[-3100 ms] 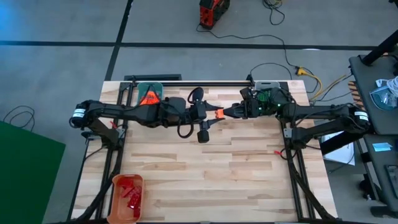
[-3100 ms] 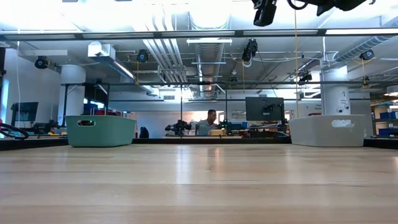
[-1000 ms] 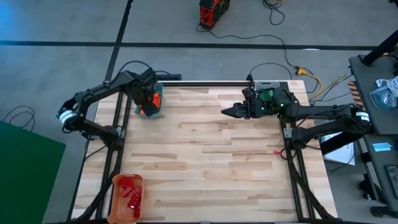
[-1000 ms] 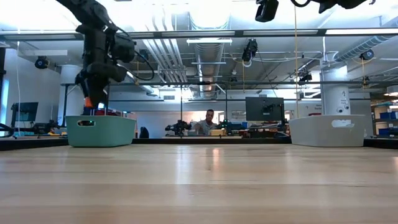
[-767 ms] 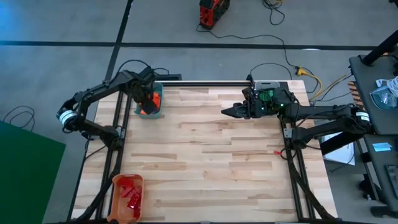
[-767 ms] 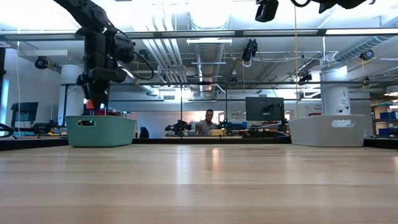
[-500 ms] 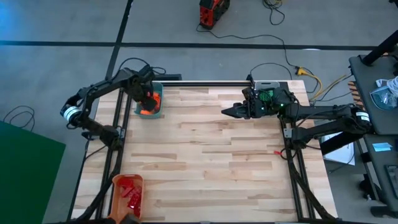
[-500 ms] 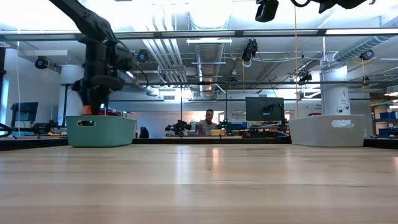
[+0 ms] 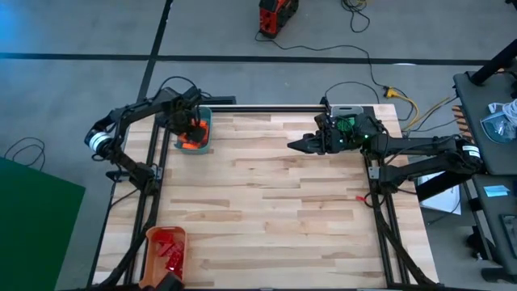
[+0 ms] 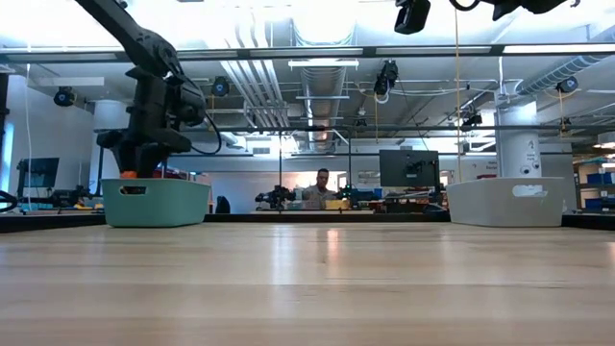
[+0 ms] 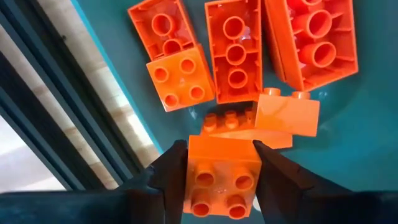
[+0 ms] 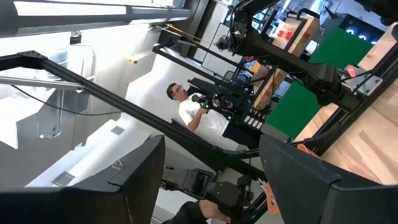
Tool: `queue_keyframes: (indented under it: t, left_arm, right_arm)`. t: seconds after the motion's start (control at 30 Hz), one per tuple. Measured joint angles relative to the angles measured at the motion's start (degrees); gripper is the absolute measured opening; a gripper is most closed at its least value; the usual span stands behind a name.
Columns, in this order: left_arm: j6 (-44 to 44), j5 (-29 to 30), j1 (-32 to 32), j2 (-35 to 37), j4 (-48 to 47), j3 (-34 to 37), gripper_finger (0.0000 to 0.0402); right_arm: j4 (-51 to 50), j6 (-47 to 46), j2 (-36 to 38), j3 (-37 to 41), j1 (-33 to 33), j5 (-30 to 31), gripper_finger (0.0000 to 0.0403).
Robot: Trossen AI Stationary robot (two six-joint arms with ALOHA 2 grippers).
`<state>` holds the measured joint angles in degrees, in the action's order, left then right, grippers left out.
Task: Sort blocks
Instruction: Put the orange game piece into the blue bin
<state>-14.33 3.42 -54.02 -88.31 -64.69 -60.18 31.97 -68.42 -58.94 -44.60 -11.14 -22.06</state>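
From above, the left end effector (image 9: pixel 191 129) dips into the teal bin (image 9: pixel 205 139) at the bench's (image 9: pixel 291 210) far left corner; the right end effector (image 9: pixel 294 145) hangs mid-bench, fingers apart and empty. An orange bin (image 9: pixel 150 242) holds red blocks (image 9: pixel 170 255).

The left wrist view alone shows the grip: fingers clenched on a four-stud orange block (image 11: pixel 222 175), above other orange blocks (image 11: pixel 233 50) on the bin floor.

We count three bins on the counter (image 9: pixel 291 202): one teal bin (image 9: pixel 203 139), one orange bin (image 9: pixel 151 260) and one grey bin (image 10: pixel 506 202). In the left wrist view, at least seven orange blocks (image 11: pixel 236 53) are visible. The orange bin holds several red blocks (image 9: pixel 170 252); their number cannot be resolved.
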Motion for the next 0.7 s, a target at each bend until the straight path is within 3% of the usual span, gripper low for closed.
queue_keyframes:
  t: [0.7]
  left_arm:
    - [-1.45,0.02,-0.09,-0.2,0.68,0.0,0.0152]
  right_arm:
    - [-0.01,0.04,0.0,0.0,0.0,-0.44,0.0256]
